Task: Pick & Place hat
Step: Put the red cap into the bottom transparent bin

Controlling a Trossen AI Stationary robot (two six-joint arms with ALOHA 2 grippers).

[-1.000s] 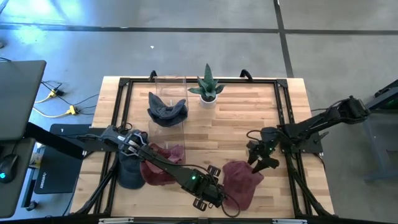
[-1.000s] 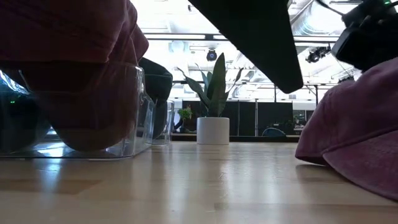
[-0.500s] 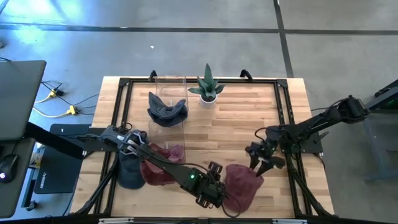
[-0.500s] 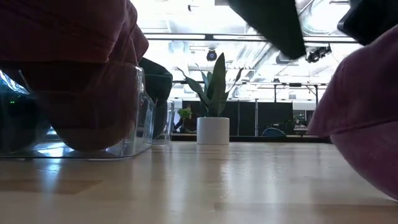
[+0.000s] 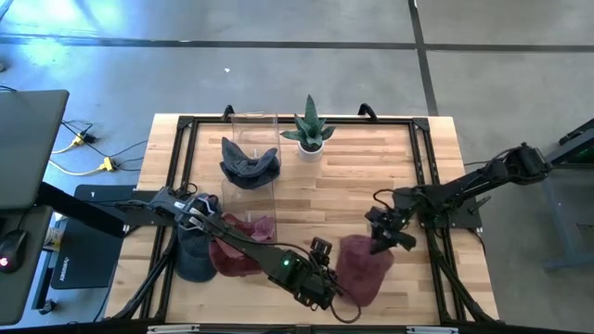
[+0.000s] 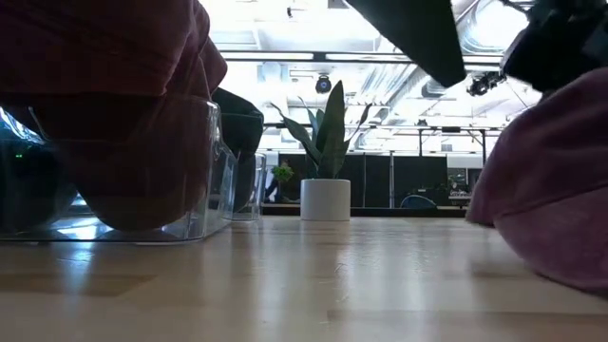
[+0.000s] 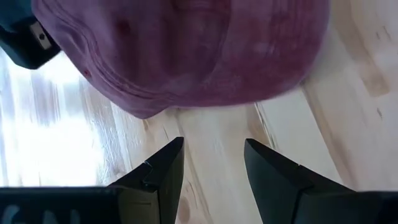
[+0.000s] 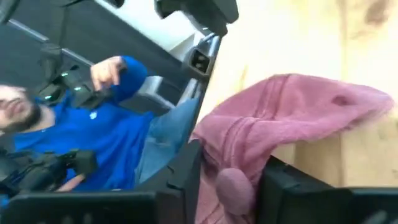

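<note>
Right gripper (image 5: pixel 379 232): jaws clamped on the edge of the maroon hat (image 5: pixel 360 268), cloth bunched between the two fingers (image 8: pixel 186 180); at about 4 o'clock on the table (image 5: pixel 353 176).
Left gripper (image 5: pixel 323 255): jaws apart, holding nothing; just beside the hat on its 9 o'clock side, bare wood between the fingertips.
Reason for the hold: probably a pinch on the rim to lift the hat, with the left one ready to help.
Hat: just off the wood near 5 o'clock, hanging from the right gripper.
Clear bin (image 5: pixel 249 176): at about 10 o'clock, more hats inside, likely the goal.
Potted plant (image 5: pixel 312 130): at 12 o'clock, well apart.
Change: compared with a second ago, right gripper a little higher on the hat; left gripper closer to the hat.
</note>
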